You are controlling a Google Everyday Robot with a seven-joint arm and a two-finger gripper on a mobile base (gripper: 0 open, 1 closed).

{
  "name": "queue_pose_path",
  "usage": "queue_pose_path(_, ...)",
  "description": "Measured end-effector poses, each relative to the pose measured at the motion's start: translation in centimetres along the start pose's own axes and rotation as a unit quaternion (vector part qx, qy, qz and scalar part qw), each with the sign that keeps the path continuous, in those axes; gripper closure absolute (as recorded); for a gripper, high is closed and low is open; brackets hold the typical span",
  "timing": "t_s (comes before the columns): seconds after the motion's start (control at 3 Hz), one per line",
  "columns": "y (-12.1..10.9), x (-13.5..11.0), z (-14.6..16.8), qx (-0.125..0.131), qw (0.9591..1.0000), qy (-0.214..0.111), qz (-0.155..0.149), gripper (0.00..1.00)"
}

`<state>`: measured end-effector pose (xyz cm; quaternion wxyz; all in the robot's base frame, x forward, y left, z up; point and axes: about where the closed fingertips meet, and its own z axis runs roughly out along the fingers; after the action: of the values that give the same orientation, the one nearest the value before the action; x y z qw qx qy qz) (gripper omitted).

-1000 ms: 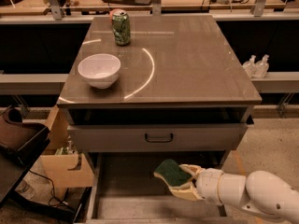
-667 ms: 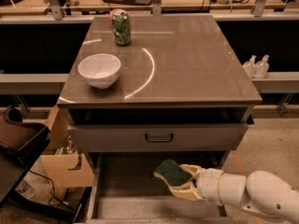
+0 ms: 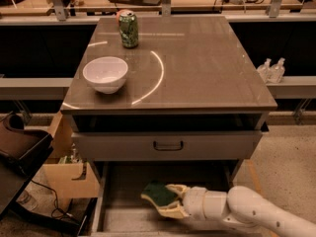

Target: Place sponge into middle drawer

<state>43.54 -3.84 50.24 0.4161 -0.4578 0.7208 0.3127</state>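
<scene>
One camera view is showing the cream-coloured two-finger claw [image 3: 166, 200] reaching in from the right, just below the grey drawer front with the black handle [image 3: 168, 145]. It is pinching the small yellow foam sponge with the dark green scrub layer [image 3: 157, 193], green face upward. The sponge is sitting over the wide shallow grey metal middle drawer [image 3: 121, 220], below that drawer front and slightly left of its handle. Whether it is touching the tray floor I cannot tell.

Several things could be going wrong from here. If the claw is letting go while the sponge is hanging above the floor, the light foam may be bouncing or tumbling toward the tray's front lip. Foam may also be clinging to one finger on release. Rising straight up, the wrist risks knocking the drawer front overhead. The white ceramic bowl [image 3: 105, 73] and green drink can [image 3: 129, 29] are standing on the brown counter [image 3: 207, 73], well above that front and out of harm.
</scene>
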Motion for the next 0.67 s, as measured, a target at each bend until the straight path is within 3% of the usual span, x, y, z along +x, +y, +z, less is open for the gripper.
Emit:
queue_pose_path(0.33, 0.7, 2.7, 6.9, -0.058, 0.9983, -0.014, 0.002, 1.0)
queue_pose_path(0.67, 0.9, 4.0, 11.8, -0.101, 0.9949, -0.001, -0.01, 1.0)
